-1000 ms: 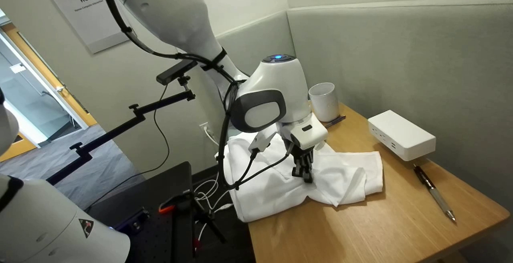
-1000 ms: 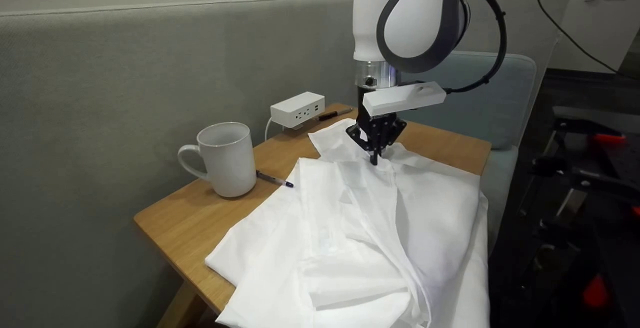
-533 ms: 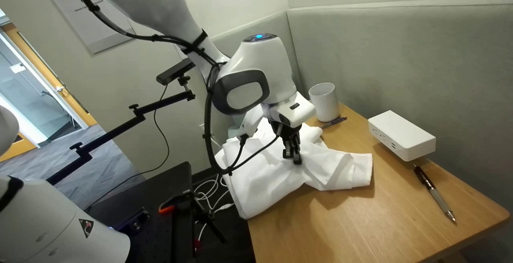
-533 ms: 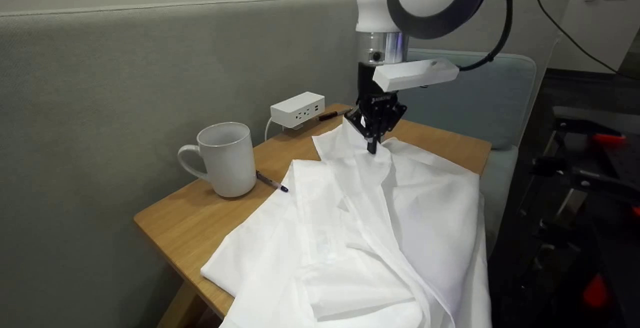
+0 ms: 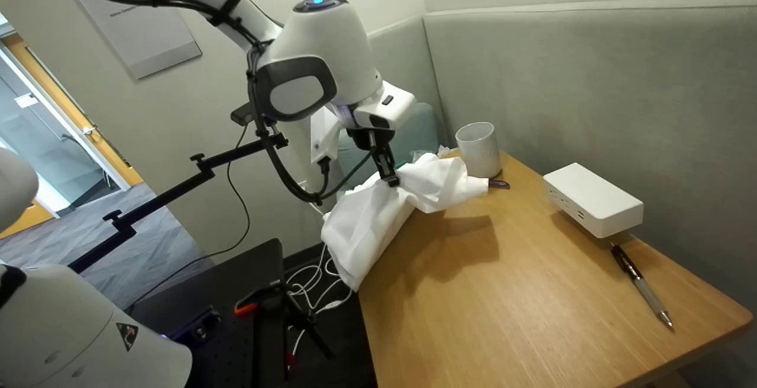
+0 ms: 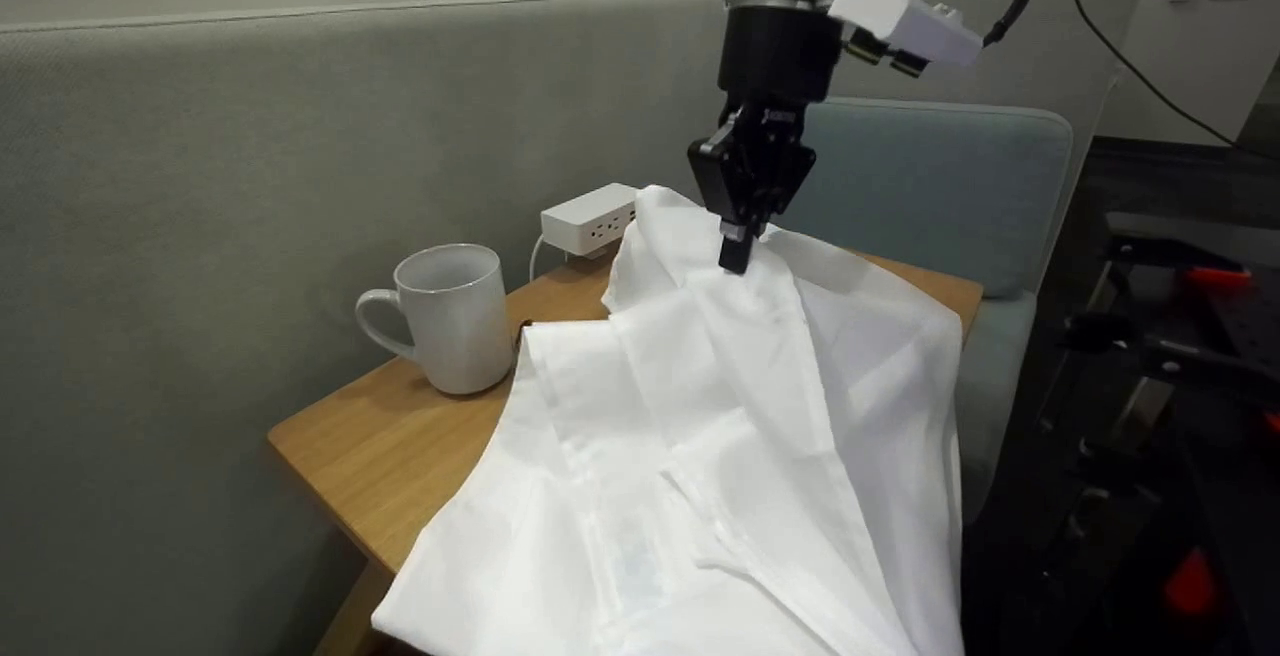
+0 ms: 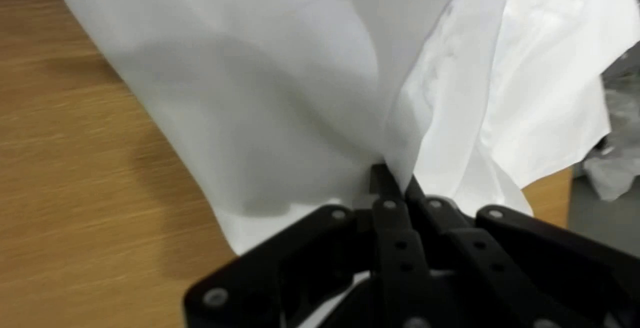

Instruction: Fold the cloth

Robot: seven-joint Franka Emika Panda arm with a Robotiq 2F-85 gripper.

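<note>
The claw (image 5: 389, 180), near the middle of the frame in an exterior view, is clenched on a fold of the white cloth (image 5: 375, 222); the wrist view shows the fabric pinched between its black fingers (image 7: 395, 225). The cloth hangs in creases from that grip over the wooden table (image 5: 532, 317). One part drapes past the table's left edge, and another reaches right, close to the mug (image 5: 480, 151). In an exterior view the cloth fills the lower middle and runs out of the bottom of the frame, while the mug's handle (image 6: 380, 326) points left.

On the claw's black body, at the upper middle of an exterior view, sits a short line of pale lettering (image 6: 778, 117); it is small and tilted, and may be the maker's name, Robotiq. A poster (image 5: 159, 36) at the upper left is crossed by the robot arm (image 5: 325, 45); a few dark letters and a faint line under them show, too small to read. At the lower left, the arm's white base (image 5: 89, 340) bears a dark sticker (image 5: 128, 335) with a small red and pale mark.

The white power box (image 5: 591, 199), at the right, has sockets (image 6: 608, 228) along its side. A pen (image 5: 641, 286) lies near it.
</note>
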